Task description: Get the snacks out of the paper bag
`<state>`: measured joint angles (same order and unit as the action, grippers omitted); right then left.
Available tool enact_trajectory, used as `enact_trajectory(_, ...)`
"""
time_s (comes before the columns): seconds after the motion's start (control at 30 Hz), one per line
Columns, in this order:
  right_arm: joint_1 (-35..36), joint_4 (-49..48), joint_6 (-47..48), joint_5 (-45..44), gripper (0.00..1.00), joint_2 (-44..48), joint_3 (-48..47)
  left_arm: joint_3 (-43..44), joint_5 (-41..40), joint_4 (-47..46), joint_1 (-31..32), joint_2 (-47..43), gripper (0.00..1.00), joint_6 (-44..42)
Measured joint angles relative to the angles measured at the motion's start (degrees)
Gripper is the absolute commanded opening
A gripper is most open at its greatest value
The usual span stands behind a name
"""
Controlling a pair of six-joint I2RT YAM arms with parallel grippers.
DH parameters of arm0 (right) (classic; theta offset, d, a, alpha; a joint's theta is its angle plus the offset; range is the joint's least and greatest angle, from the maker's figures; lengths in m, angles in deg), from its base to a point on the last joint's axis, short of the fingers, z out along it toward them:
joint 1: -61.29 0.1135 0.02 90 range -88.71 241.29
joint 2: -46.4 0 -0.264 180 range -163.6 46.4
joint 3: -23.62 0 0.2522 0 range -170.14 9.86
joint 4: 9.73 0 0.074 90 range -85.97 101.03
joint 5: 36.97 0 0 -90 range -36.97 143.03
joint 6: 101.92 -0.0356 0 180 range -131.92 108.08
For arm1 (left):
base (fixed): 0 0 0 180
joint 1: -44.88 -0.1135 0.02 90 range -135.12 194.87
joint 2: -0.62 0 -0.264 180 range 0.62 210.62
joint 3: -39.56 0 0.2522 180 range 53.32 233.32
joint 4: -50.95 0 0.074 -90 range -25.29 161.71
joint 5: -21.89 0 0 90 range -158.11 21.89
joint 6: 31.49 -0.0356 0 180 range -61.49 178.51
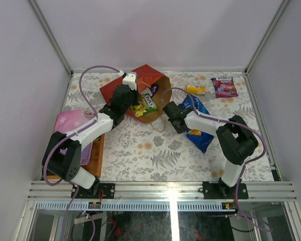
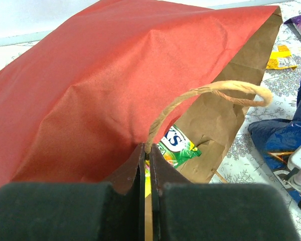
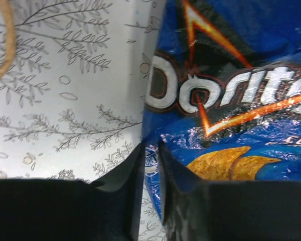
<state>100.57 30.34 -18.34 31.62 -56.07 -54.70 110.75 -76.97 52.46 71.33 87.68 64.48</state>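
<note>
Paper bag point(image 1: 149, 75) lies on its side near the far edge, mouth toward the right edge. The left gripper point(image 2: 149, 155) is closed on its handle, probably to hold it steady and open. The right gripper point(image 3: 150, 150) pinches the Doritos bag point(image 1: 203, 140), which is outside, right of the mouth. A green-yellow packet point(image 1: 144, 105) remains inside, just beyond the left gripper.

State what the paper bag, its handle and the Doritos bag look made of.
The paper bag: matte paper, red outside, brown kraft inside, softly creased. Its handle: twisted tan cord, fibrous, probably paper. The Doritos bag: glossy film, likely plastic, with glare and crinkles.
</note>
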Motion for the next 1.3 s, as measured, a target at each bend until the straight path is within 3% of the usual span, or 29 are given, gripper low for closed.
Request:
enact_trajectory(0.07,0.0,0.3,0.3,-1.7,0.01,-0.8,-0.5,0.0,0.0,0.0,0.0,0.0,0.0,-0.1)
enact_trajectory(0.43,0.3,0.6,-0.2,-6.1,0.02,-0.5,-0.9,0.0,-0.3,0.4,0.0,0.0,0.0,-0.3)
enact_trajectory(0.5,0.3,0.4,-0.2,-5.9,0.35,2.4,-0.6,0.0,-0.4,0.4,0.0,0.0,0.0,-0.3)
enact_trajectory(0.53,0.3,0.1,-0.3,-5.9,0.45,4.4,-0.6,0.0,-0.4,0.4,0.0,0.0,0.0,-0.3)
enact_trajectory(0.67,0.3,-0.2,-0.4,-5.9,0.57,9.6,-1.0,0.0,-0.4,0.5,0.0,0.0,0.0,-0.3)
enact_trajectory(0.8,0.3,0.7,-0.5,-5.9,0.72,8.6,-1.6,0.0,-0.4,0.6,0.0,0.0,0.0,-0.3)
enact_trajectory(1.0,1.3,2.3,-0.5,-6.0,0.73,2.1,-1.4,0.0,-0.4,0.7,0.0,0.0,0.0,-0.3)
enact_trajectory(1.3,1.8,3.0,-0.5,-9.6,0.61,-2.4,-1.0,0.7,-0.4,1.5,0.0,0.6,0.0,-0.3)
